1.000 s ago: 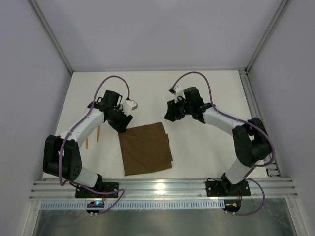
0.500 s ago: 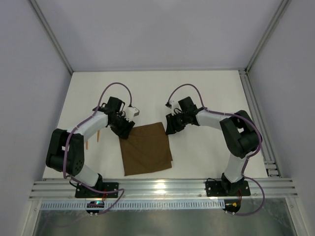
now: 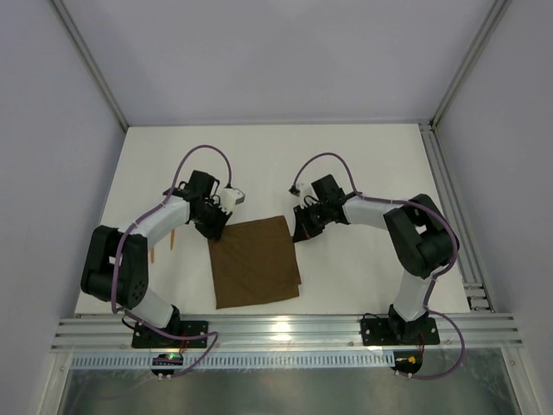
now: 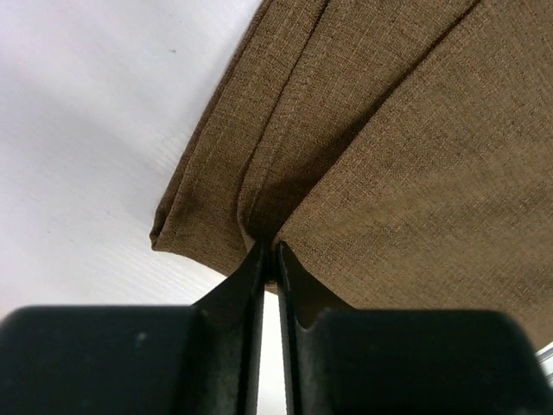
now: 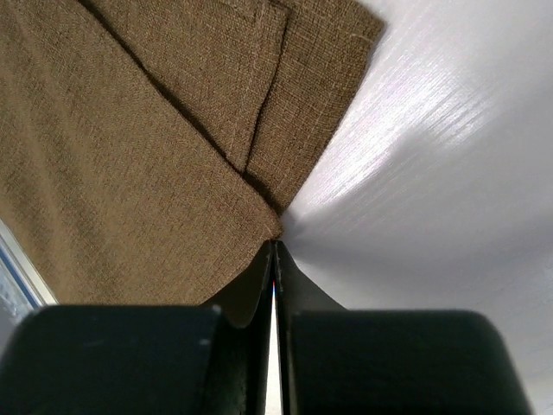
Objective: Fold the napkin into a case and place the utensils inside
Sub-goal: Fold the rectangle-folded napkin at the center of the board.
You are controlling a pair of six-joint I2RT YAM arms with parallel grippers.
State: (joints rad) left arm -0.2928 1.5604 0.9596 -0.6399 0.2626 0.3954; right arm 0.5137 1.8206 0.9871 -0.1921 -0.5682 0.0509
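Spread flat on the white table (image 3: 363, 164), between the two arms and toward the near edge: the napkin (image 3: 255, 264), dark brown, roughly square, turned a little out of line with the table's sides. Not yet a case. Layered, with an under layer peeking out along the right side and hemmed edges stepped one over another at the far right corner. Pinched at the far left corner by the left gripper (image 4: 270, 252), jaws drawn almost together, with creases in the cloth running straight into the tips. Touched at the far right corner by the right gripper (image 5: 274, 246), jaws pressed tight together, with the top layer's corner meeting the very tips. Low against the table at both corners, nothing lifted. Off to the left, well apart from the cloth and just beside the left arm: the utensils (image 3: 154, 252), two thin orange-tan sticks lying near each other, apart, pointing roughly away from the near edge. Too small to tell fork from its partner.
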